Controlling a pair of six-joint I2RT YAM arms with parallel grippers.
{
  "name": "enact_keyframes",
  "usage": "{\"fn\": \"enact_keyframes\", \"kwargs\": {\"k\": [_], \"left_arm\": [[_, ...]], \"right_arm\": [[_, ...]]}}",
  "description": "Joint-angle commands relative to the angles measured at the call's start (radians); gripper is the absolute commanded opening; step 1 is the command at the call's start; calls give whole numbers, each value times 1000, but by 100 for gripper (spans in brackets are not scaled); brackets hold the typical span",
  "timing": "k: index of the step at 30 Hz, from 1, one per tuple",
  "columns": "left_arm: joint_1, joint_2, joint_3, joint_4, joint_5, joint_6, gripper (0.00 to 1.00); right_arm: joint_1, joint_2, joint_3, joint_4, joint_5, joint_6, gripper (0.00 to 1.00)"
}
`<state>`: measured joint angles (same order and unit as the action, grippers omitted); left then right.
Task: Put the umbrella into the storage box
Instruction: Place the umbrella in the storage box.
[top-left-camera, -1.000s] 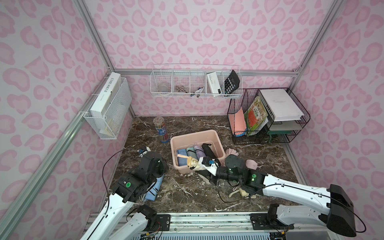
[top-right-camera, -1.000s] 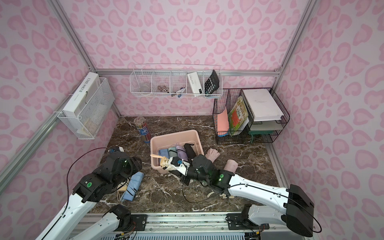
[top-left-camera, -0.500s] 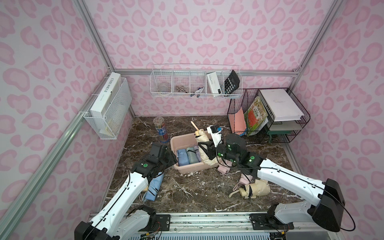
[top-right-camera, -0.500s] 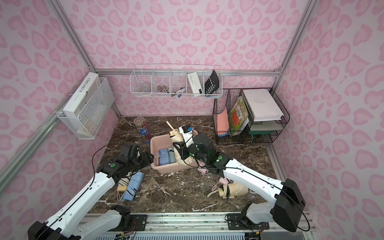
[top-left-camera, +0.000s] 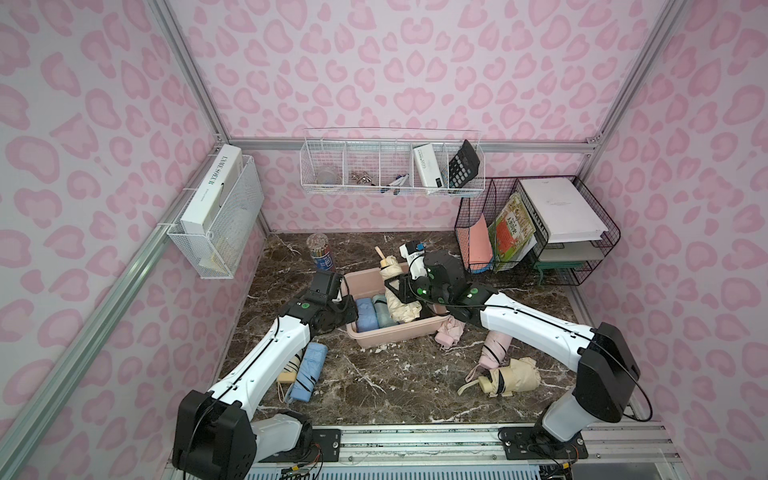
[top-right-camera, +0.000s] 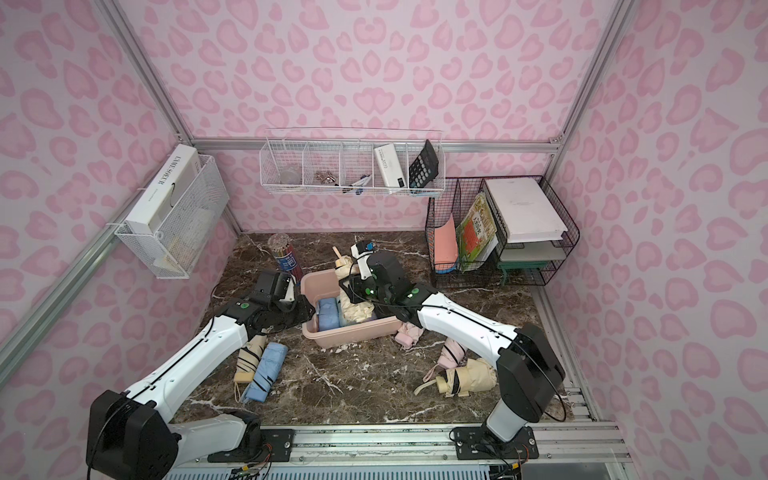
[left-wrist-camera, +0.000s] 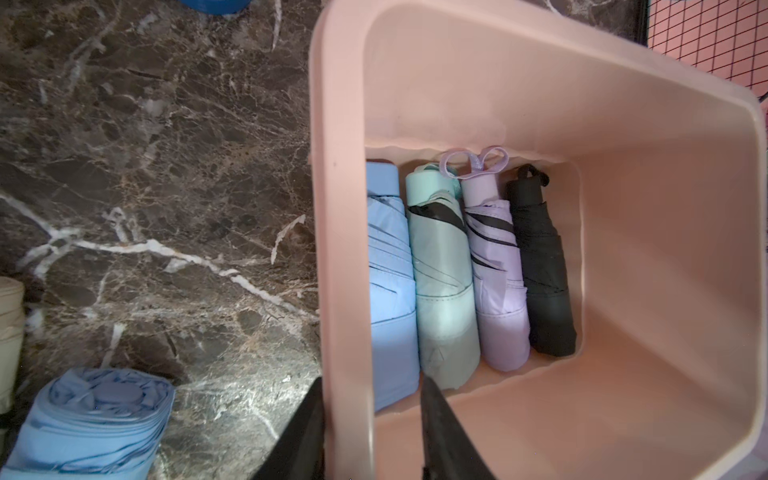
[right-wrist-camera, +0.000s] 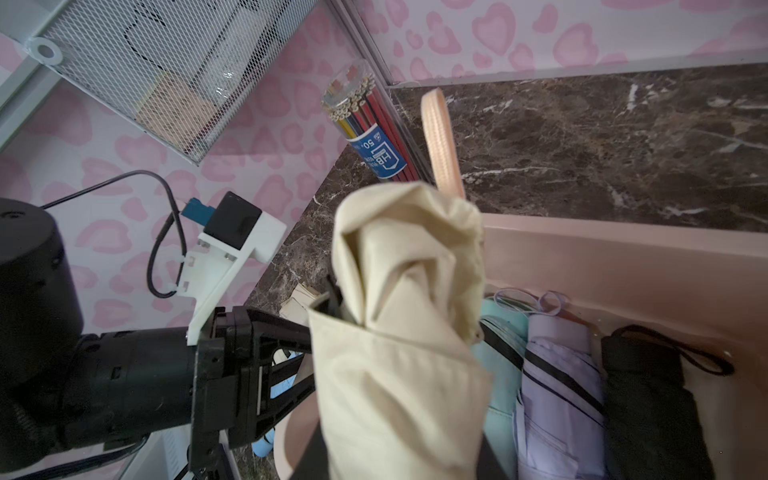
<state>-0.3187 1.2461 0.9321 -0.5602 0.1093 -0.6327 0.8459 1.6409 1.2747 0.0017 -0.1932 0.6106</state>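
In both top views the right gripper (top-left-camera: 397, 291) holds the cream umbrella (top-left-camera: 399, 305), but its fingertips are lost behind fabric and wrist body. In the right wrist view that umbrella fills mid-frame and covers them too. In the left wrist view the left gripper (left-wrist-camera: 372, 380) straddles the storage box (left-wrist-camera: 336, 208) wall. Its fingers (left-wrist-camera: 444, 432) are cut off by the frame edge, and whether they press the wall cannot be told.

In a top view the left arm hides most of a banded cream umbrella (top-left-camera: 287, 375) at lower left. The right arm covers the box's right side and part of a pink umbrella (top-left-camera: 496, 349). The small items (top-left-camera: 360, 179) in the white wire basket (top-left-camera: 361, 162) at upper centre are too small to name.
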Motion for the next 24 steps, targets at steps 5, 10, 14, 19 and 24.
{"fn": "enact_keyframes", "kwargs": {"k": [5,10,14,19,24], "left_arm": [[-3,-1,9,-29,84,54,29],[-32,22,16,-25,108,35,27],[-61,31,17,1,100,14,27],[-85,47,25,13,87,10,27],[-92,53,30,13,82,11,26]], "right_arm": [[5,65,37,46,-57,99,9],[26,106,36,64,-51,126,9],[39,128,22,60,-13,132,9],[41,166,21,79,9,123,9],[45,217,67,71,15,123,9]]}}
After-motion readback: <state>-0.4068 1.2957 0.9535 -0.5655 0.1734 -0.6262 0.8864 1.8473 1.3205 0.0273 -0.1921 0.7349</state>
